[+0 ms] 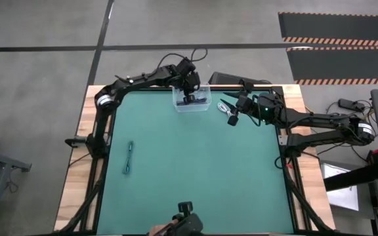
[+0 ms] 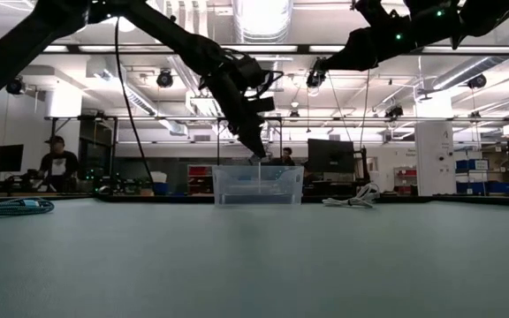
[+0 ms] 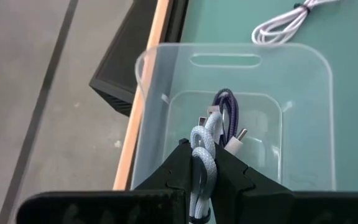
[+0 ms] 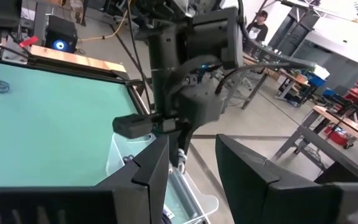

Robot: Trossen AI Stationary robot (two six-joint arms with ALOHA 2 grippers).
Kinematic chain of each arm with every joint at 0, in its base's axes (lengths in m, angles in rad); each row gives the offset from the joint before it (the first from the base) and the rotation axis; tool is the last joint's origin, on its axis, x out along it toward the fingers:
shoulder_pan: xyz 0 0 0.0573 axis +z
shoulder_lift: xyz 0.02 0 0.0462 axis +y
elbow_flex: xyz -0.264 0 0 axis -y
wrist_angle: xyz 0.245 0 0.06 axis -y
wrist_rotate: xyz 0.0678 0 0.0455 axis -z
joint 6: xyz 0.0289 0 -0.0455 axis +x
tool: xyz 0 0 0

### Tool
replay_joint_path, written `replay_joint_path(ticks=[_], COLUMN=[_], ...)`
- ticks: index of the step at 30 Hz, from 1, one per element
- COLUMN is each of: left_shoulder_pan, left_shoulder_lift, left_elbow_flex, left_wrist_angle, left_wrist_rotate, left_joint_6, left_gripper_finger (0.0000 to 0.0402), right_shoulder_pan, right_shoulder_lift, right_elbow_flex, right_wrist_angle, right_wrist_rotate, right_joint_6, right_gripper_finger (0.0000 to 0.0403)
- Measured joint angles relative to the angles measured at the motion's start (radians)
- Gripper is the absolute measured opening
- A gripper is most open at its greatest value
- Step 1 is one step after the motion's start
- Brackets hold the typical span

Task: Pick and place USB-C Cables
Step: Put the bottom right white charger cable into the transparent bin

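Clamped in the left tool [image 3: 202, 180] above the bin [image 3: 303, 68], one white cable [image 3: 202, 149] awaits release onto a dark cable [image 3: 227, 112]; right tool [image 4: 191, 163] gapes beside; another white cable [image 3: 284, 23] and a teal cable [image 1: 129, 157] remain tabled.

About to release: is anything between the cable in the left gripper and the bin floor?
Yes, a dark cable. The left gripper holds a white cable over the clear bin; a dark cable already lies inside.

Overhead view straight down, low view level across table, both sharing the clear bin [image 1: 191, 99]
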Motion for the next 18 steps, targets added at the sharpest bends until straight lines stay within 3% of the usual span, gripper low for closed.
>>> replay_joint_path(ticks=[18], left_shoulder_pan=[0.001], left_shoulder_lift=[0.053], left_elbow_flex=[-0.008], left_wrist_angle=[0.024], left_wrist_rotate=[0.001], left_joint_6=[-0.001], left_gripper_finger=[0.002], right_shoulder_pan=[-0.002], right_shoulder_lift=[0.0], right_elbow_flex=[0.0], right_wrist_angle=[-0.006], right_wrist_rotate=[0.0], right_joint_6=[0.0], right_gripper_finger=[0.0123])
